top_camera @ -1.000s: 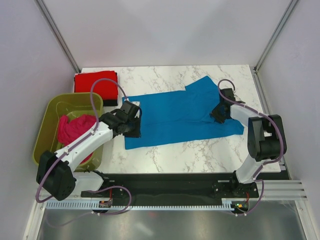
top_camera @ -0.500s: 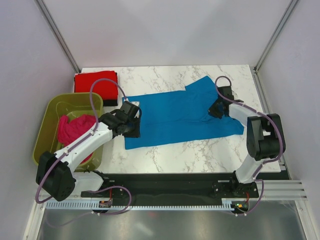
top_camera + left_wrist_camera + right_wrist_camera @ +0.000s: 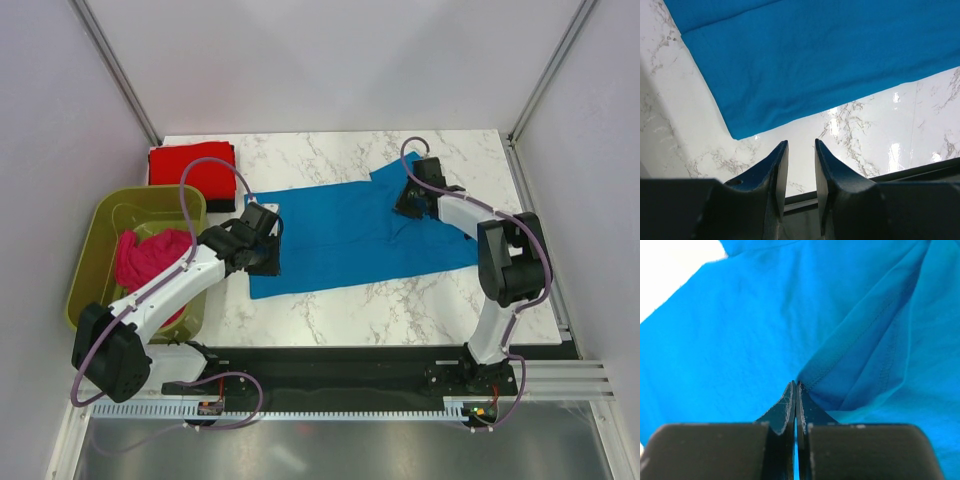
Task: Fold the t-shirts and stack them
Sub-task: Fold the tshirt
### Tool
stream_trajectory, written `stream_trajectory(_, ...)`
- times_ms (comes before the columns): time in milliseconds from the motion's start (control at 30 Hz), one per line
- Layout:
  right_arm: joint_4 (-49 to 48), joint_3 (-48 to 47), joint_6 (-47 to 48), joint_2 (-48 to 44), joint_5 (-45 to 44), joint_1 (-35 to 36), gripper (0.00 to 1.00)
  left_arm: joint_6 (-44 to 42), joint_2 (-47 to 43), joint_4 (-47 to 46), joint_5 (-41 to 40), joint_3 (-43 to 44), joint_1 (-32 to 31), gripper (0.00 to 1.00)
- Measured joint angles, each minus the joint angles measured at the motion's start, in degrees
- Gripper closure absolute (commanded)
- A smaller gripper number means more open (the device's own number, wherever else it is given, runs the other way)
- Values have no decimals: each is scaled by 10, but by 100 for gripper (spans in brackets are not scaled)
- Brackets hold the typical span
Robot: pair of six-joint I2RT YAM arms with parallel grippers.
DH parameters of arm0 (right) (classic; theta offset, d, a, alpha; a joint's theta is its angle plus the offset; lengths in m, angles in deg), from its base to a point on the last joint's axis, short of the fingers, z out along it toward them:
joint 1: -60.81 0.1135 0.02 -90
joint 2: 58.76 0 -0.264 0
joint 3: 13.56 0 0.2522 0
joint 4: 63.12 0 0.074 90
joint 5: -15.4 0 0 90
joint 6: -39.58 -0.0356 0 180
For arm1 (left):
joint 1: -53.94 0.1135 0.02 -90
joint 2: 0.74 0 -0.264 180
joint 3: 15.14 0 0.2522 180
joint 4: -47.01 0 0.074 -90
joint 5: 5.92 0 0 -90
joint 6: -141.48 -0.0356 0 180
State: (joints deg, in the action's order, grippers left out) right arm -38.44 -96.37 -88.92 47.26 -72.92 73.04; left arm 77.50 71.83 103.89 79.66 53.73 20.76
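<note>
Your blue t-shirt (image 3: 350, 235) lies spread flat across the middle of the marble worktop (image 3: 400, 300). Its long side runs left to right, and one sleeve points toward the far right. The cloth is mostly smooth, with a few creases bunched at the right end.

Your right end effector (image 3: 405, 205) sits low on that right end, near the sleeve. In the right wrist view its two fingers (image 3: 785, 412) are pressed together with only a sliver between them. A thin strip of blue shows in that sliver, and a raised fold with a stitched seam runs away from the tips. That end effector (image 3: 795, 385) reads as clamped on the blue t-shirt.

Your left end effector (image 3: 268, 250) is at the shirt's near left corner. The left wrist view shows its fingers (image 3: 777, 165) a narrow gap apart, with nothing between them. The end effector (image 3: 801, 145) is over bare marble just near of the shirt's hem, beside the corner. The tips are well clear of the worktop.

The red t-shirt (image 3: 195, 172) lies folded in a neat rectangle at the far left corner of the worktop, only a small gap from the blue one. The magenta-pink t-shirt (image 3: 150, 258) is crumpled inside the olive-green tub (image 3: 100, 225). The tub stands at the left edge, just near of the red shirt, with your left arm reaching over it.
</note>
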Motion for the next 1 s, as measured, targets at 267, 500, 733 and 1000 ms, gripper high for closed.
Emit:
stream_trajectory(267, 29, -37, 52, 37, -4, 26, 68, 0, 0, 0, 3, 0, 0, 63)
stream_trajectory(500, 140, -99, 100, 31, -78, 33, 57, 2, 16, -5, 46, 4, 0, 60)
stream_trajectory(733, 236, -66, 96, -40, -154, -24, 62, 16, 136, -21, 81, 42, 0, 60)
stream_trajectory(1000, 256, 43, 90, -92, -170, -131, 66, 58, 229, -30, 74, 54, 0, 60)
